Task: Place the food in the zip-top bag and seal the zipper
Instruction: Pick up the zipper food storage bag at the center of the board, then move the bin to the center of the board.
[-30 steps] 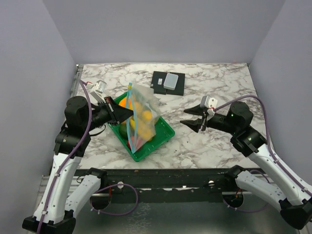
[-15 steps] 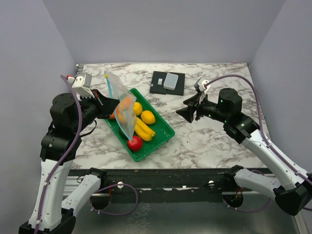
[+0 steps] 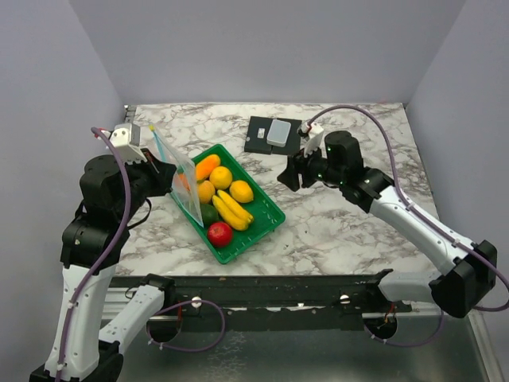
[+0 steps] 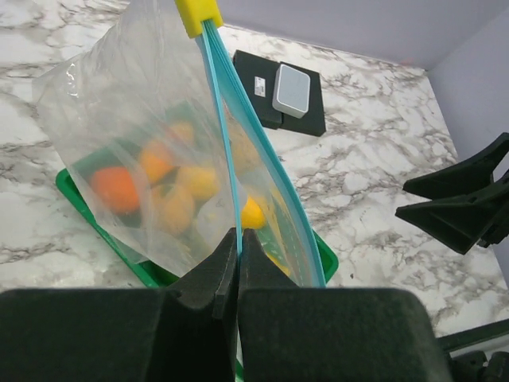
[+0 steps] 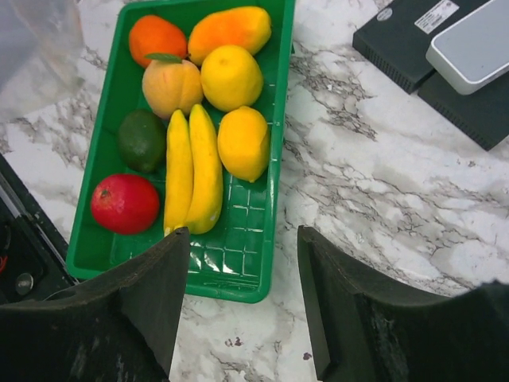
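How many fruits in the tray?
8 in the green plastic tray: round orange, oblong orange, peach, yellow lemon at the far end; second lemon, green avocado, yellow bananas, red apple nearer.

The right end effector (image 5: 242,306) hangs over the marble to the right of the green tray (image 5: 238,274), its fingers (image 5: 147,298) spread wide and holding nothing. In the tray, the banana bunch (image 5: 191,171) lies between a lemon (image 5: 242,142) and the green fruit (image 5: 141,140). The red fruit (image 5: 125,203) is nearest. A corner of the clear zip-top bag (image 5: 36,48) shows at the far-left edge. A black block (image 5: 398,48) rests on the marble counter (image 5: 382,199).
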